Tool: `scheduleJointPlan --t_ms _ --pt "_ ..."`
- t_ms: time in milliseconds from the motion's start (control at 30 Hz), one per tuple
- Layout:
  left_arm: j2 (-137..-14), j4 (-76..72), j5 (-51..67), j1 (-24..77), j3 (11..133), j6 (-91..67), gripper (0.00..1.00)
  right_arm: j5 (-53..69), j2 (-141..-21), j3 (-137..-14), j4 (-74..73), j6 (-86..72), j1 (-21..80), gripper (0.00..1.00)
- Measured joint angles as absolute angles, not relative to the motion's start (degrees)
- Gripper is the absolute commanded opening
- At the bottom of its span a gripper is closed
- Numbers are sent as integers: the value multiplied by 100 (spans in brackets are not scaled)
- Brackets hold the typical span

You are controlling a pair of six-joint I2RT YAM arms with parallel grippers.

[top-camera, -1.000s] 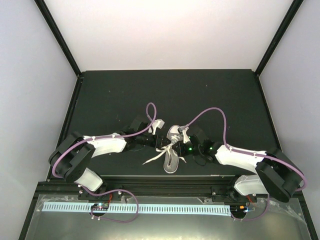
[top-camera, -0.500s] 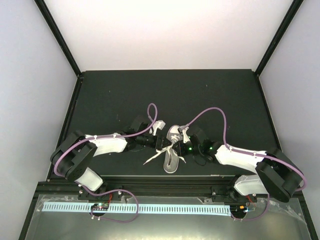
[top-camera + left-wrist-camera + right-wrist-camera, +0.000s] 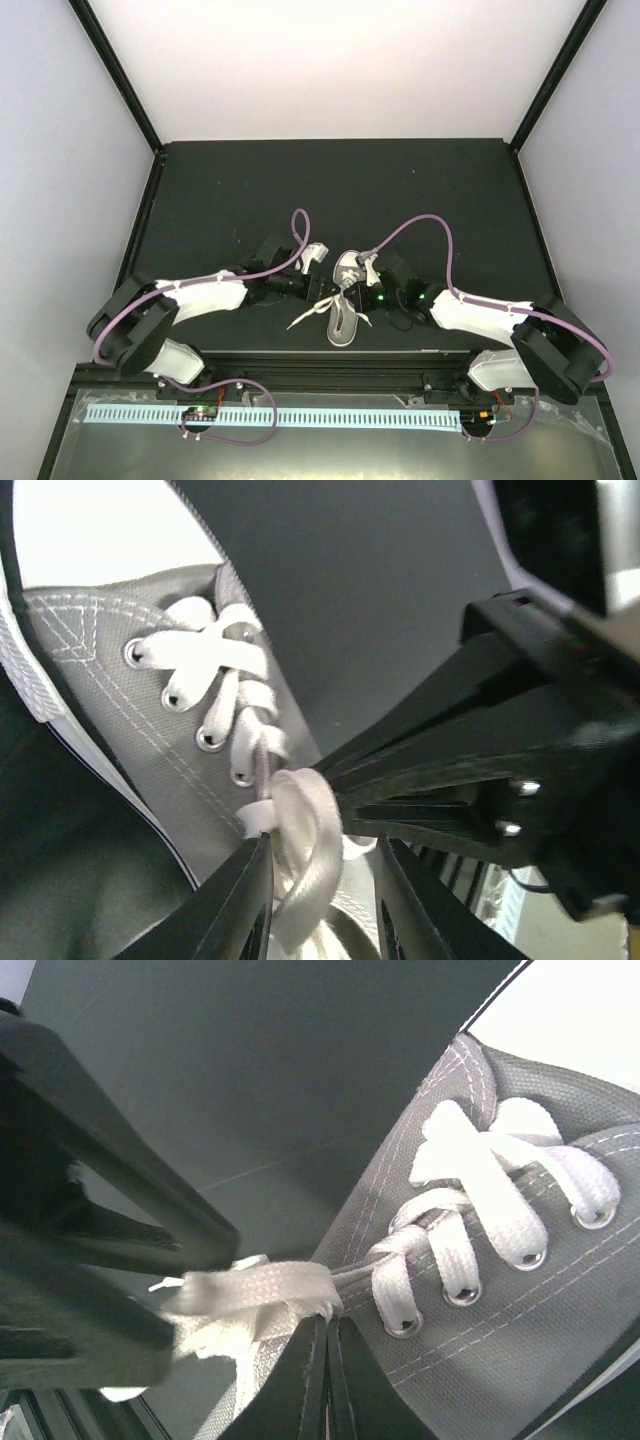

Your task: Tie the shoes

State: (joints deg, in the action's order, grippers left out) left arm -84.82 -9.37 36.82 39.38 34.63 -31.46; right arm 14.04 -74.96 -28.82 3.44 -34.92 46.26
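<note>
1. Sneaker [image 3: 341, 322]: it lies near the front edge of the black table [image 3: 250, 190], toe pointing away from the arm bases, with both grippers meeting over its lacing.
2. Change over the last second: the left arm's elbow has dropped towards the near left corner and its forearm lies flatter. The left gripper [image 3: 322, 290] remains at the shoe. The right arm and the sneaker's position are unchanged. One loose lace end [image 3: 303, 318] still trails to the shoe's left, the other to its right.
3. Left wrist view only: a lace loop [image 3: 305, 845] stands between the left fingers [image 3: 235, 910], which are spread apart and not clamped on it.
4. Right wrist view only: the right gripper [image 3: 327, 1345] has its fingers pressed together, pinching the lace beside the lowest eyelets [image 3: 405, 1325].
5. The overhead view shows neither grip; the arm heads hide the lacing there.
6. Each wrist view shows the opposite gripper as a dark mass just beside the lace.
</note>
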Motion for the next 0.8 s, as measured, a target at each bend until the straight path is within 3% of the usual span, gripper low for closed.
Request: scheduleJointPlan --t_ms 200,367,800 --pt "-7671 -480 3288 3876 3483 -2969 46 1404 -7496 -2882 344 -3492 4626 2" --pt "-7599 -71 2971 3741 3706 -2823 45 1404 -7496 -2882 344 -3492 4626 2" --pt "-8827 366 2884 3675 4309 -2655 42 1404 -7496 -2882 342 -3489 4626 2"
